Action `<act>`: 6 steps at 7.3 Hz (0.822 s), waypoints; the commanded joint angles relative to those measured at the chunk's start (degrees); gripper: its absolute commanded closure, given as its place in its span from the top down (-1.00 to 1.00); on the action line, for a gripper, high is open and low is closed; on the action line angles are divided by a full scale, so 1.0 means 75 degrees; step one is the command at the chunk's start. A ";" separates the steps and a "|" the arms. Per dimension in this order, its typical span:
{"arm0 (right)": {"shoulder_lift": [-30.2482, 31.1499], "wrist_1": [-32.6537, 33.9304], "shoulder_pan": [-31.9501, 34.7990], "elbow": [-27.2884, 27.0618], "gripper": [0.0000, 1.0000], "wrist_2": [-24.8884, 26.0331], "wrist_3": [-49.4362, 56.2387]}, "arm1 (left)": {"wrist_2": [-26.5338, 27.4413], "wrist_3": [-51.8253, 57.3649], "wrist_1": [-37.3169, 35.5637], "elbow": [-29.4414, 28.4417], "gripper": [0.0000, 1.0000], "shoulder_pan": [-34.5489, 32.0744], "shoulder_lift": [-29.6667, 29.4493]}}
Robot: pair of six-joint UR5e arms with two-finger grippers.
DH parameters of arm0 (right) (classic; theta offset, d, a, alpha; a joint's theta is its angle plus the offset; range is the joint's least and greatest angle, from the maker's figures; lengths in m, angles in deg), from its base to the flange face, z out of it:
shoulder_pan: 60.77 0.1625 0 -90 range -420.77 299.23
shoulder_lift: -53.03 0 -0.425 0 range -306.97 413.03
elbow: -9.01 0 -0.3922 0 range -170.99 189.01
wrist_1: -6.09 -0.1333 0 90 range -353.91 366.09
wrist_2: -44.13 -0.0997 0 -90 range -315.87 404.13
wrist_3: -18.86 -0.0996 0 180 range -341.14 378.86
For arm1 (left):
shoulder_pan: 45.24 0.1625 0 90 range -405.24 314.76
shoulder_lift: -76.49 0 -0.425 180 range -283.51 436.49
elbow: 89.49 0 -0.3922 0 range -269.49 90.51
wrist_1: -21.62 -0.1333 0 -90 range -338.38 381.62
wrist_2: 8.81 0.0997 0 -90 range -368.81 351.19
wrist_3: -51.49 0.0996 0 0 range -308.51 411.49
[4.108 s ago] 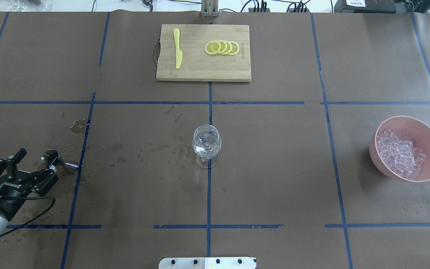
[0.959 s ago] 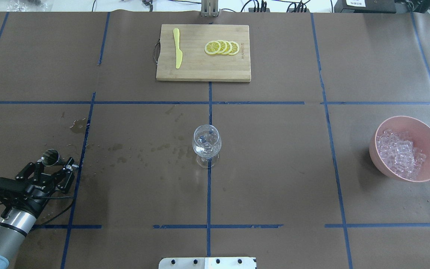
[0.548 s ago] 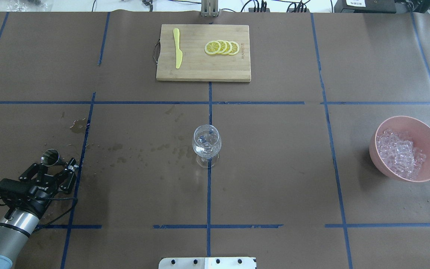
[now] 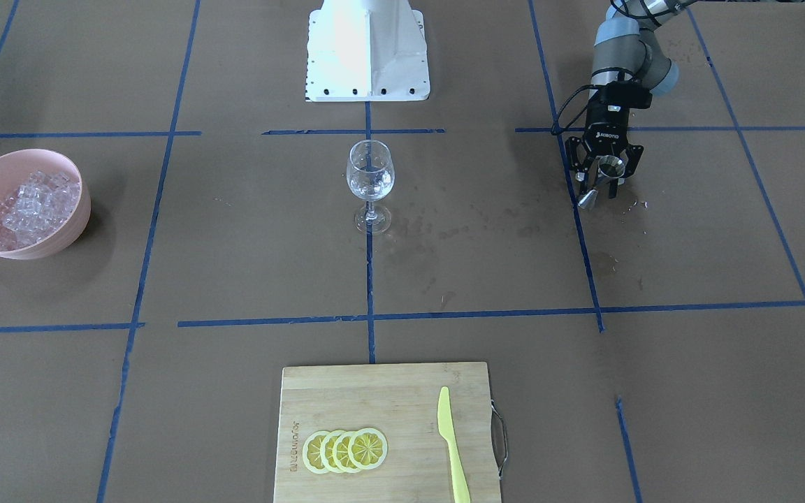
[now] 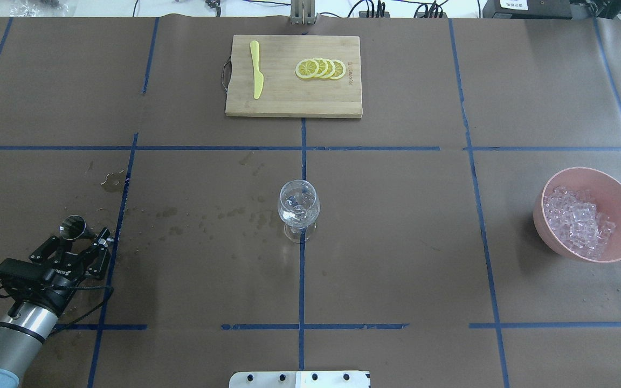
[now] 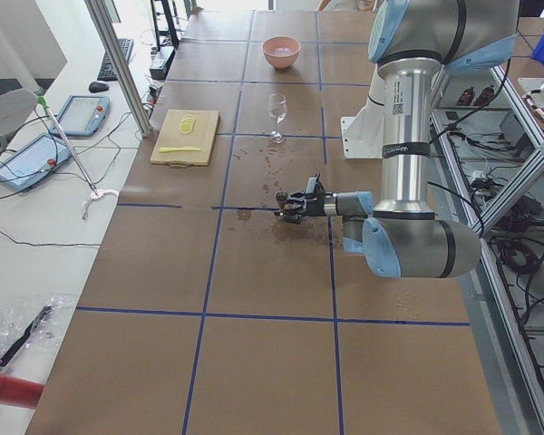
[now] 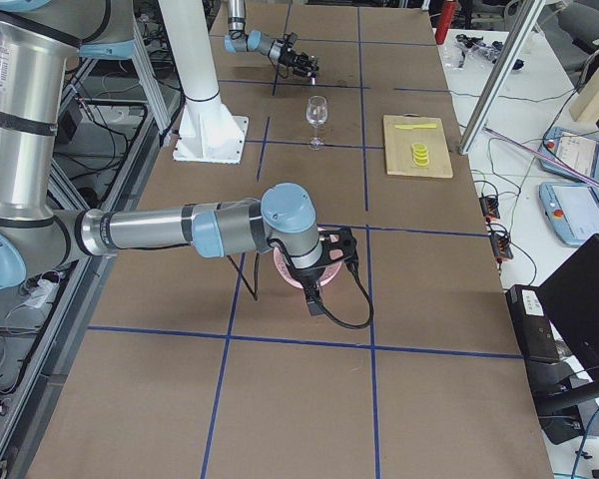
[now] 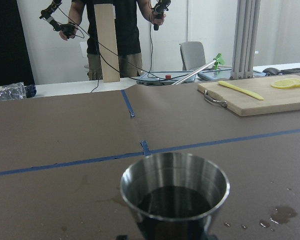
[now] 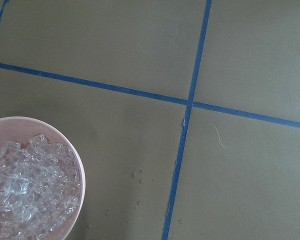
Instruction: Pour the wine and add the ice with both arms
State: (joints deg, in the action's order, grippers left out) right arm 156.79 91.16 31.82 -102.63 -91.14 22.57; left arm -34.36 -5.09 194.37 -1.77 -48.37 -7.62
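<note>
- Surface (image 5: 397,242): brown paper marked into squares by blue tape lines (image 5: 302,269). It carries everything below.
- Right arm (image 7: 170,228): stretched out low over the robot's right end of the surface. Its right pincer (image 7: 324,261) hangs above the surface by the pink bowl. Only the side view shows it, and it is fully open. Its wrist camera looks down on the bowl's rim and a tape crossing.
- Left arm (image 5: 16,328): enters at the near left corner and reaches forward.
- Cutting board (image 5: 293,99): lies at the far edge, centred, well apart from both arms.
- Pink bowl (image 5: 620,205): sits near the right edge and holds the ice (image 5: 577,221), heaped on its near-left side.
- Wine glass (image 5: 298,207): stands upright on the centre tape line, well apart from bowl, board and jigger.
- Left pincer (image 5: 85,240): held level and only partly closed. Its fingers lie on either side of the jigger's waist and have not yet closed on it.
- Knife (image 5: 256,70): yellow, lying on the board's left part.
- Lemon slices (image 5: 321,69): four, overlapping in a row on the board's right part.
- Jigger (image 5: 75,227): steel, upright, just left of a tape line near the left edge. It holds dark liquid (image 8: 174,202) below the rim.
- Wet spots (image 5: 208,218): the only marks on the stretch between jigger and glass.
</note>
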 commanded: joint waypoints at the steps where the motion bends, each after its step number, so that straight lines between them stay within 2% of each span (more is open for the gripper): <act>1: 0.0005 0.0000 0.0018 0.0015 1.00 0.0000 -0.0003 | 0.0101 -0.0014 0.0006 0.0012 0.20 -0.0005 -0.0001; 3: 0.0005 0.0000 0.0018 0.0015 1.00 0.0000 -0.0003 | 0.0102 -0.0014 0.0006 0.0012 0.13 0.0007 -0.0001; 4: 0.0005 0.0012 0.0018 0.0004 1.00 0.0000 -0.0003 | 0.0102 -0.0037 0.0017 0.0023 -0.44 -0.0005 -0.0001; 5: 0.0005 0.0000 0.0018 0.0003 1.00 0.0000 -0.0015 | 0.0090 -0.0038 0.0029 0.0024 -0.71 0.0007 -0.0001; 6: 0.0005 0.0000 0.0018 0.0015 1.00 0.0000 -0.0015 | 0.0090 -0.0026 0.0192 0.0024 -0.71 0.0019 -0.0001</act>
State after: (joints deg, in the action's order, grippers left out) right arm 156.83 91.19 31.96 -102.58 -91.14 22.49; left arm -33.65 -5.33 194.85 -1.62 -48.31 -7.62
